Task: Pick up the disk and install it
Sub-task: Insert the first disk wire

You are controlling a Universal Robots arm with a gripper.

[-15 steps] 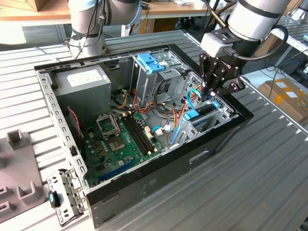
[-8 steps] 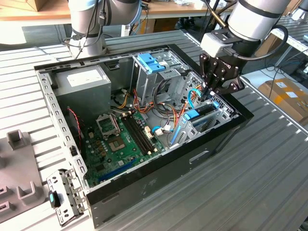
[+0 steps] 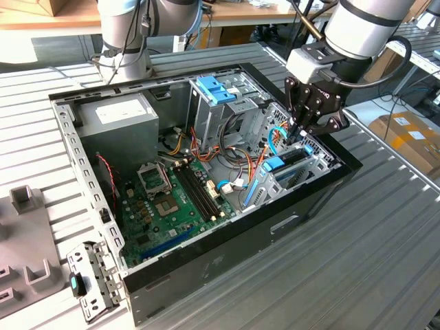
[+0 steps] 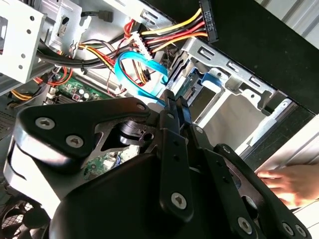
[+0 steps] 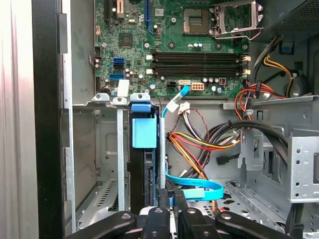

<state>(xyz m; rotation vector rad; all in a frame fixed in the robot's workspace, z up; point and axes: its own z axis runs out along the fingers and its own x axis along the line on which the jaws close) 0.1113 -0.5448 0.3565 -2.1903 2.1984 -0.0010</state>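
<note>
Exterior view: an open computer case [image 3: 206, 268] lies on a slatted table. The robot arm reaches down into it in the upper part of the frame, toward the exterior view's right. The gripper [image 3: 302, 134] hangs over the metal drive cage [image 3: 306, 173] at that end of the case. The disk [image 3: 278, 164] stands on edge inside the cage, its blue carrier tab just below the claw, toward the exterior view's left.

In the first wrist view the disk [image 5: 144, 167] is upright in its slot, a dark body with a blue tab. The gripper [image 5: 172, 201] meets its near edge. How deep the disk sits cannot be told. In the second wrist view the gripper [image 4: 175, 105] is closed to a narrow gap around a sliver of blue. I judge this to be the blue data cable, so the claw is gripping the cable.

Several things could go wrong:
- The blue data cable [image 5: 199, 185] loops out from the fingertips. It could be dragged along, straining its plug.
- A bundle of power wires [image 5: 199, 142] lies near the slot and could snag.
- A slight tilt of the disk against the cage rails could jam it.
- A person's hand [image 4: 289, 181] rests by the outside of the case, close enough to the arm to be struck.
</note>
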